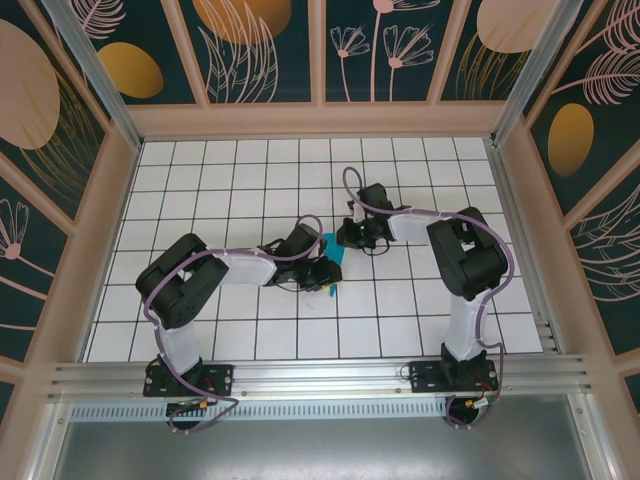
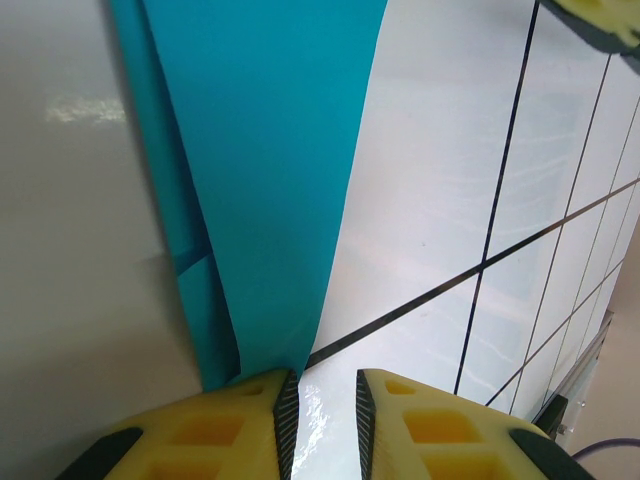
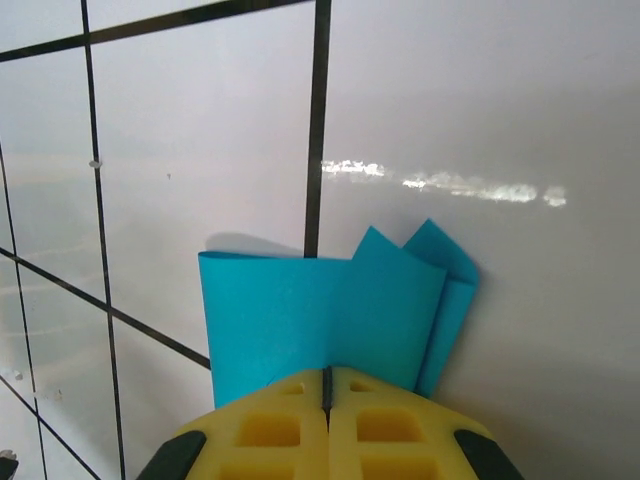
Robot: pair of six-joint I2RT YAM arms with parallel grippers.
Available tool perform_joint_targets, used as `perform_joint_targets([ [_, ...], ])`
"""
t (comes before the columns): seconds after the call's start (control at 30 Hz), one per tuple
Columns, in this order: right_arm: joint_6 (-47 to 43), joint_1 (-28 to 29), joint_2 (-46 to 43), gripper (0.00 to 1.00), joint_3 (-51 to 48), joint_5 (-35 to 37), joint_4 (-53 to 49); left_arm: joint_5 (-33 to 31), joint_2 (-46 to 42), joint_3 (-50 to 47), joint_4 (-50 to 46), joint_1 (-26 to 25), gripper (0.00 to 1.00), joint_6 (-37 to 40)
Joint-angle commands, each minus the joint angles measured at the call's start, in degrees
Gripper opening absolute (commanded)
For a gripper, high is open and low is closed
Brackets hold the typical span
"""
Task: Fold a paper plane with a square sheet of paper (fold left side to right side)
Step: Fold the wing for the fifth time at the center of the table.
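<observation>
While the paper [image 1: 334, 250] lies as a narrow, layered shape on the white table [image 1: 250, 180] between your two arms, treat this as a creasing step: the fold will only be as good as the edge alignment beneath it. In the right wrist view, two corners poke out unevenly at the far right of the paper [image 3: 320, 310]. I would check that the layers sit square before you bear down. Press along the fold in one direction, from the pinned end outward. Let one arm anchor while the other travels, or the thin paper will likely skid on the glossy table.

Your right gripper [image 3: 327, 378] is clamped tight, its fingers almost meeting. The paper spreads out from its tips. It may be pinching the paper, bearing on it or hanging just over it; I cannot tell which.

Your left gripper [image 2: 327, 385] stands slightly parted, with bare table in the gap and nothing between the fingers. The narrow end of the paper [image 2: 270, 180] runs right up to the finger [image 2: 240, 410] on the left of that view, touching its tip or slipping beneath it. That is no grasp.
</observation>
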Motion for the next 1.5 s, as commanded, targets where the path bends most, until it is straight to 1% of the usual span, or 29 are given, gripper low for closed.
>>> perform_joint_targets([
  [0.0, -2.33, -2.74, 2.48, 0.07, 2.72, 7.92, 0.96, -4.69, 4.63, -2.86, -8.64, -0.54, 0.27, 1.45],
  [0.67, -4.69, -6.31, 8.47, 0.07, 10.90, 10.24, -1.43, -4.62, 4.29, -3.37, -8.12, -0.58, 0.27, 1.15],
  [0.83, -5.64, -8.01, 6.58, 0.07, 11.62, 10.27, -1.65, -4.62, 4.28, -3.27, -8.11, -0.58, 0.27, 1.15],
  [1.0, -7.19, -8.26, 0.68, 0.09, 10.87, 10.74, -3.12, -4.80, 4.02, -3.09, -8.11, -0.58, 0.27, 1.14],
  [1.13, -6.84, -7.10, -5.19, 0.09, 6.65, 7.87, -2.97, -5.02, 3.92, -2.93, -8.12, -0.58, 0.27, 1.19],
  [1.27, -3.70, -3.49, -9.66, 0.10, -0.15, 2.12, 0.17, -5.06, 3.85, -2.85, -8.31, -0.54, 0.27, 1.39],
  [1.37, 1.15, -1.05, -9.46, 0.10, -4.07, -3.36, 6.21, -5.06, 3.79, -2.69, -8.39, -0.58, 0.27, 1.41],
  [1.47, 2.62, 0.55, -6.05, 0.10, -3.15, -3.87, 6.69, -5.06, 3.54, -2.58, -8.41, -0.58, 0.27, 1.58],
])
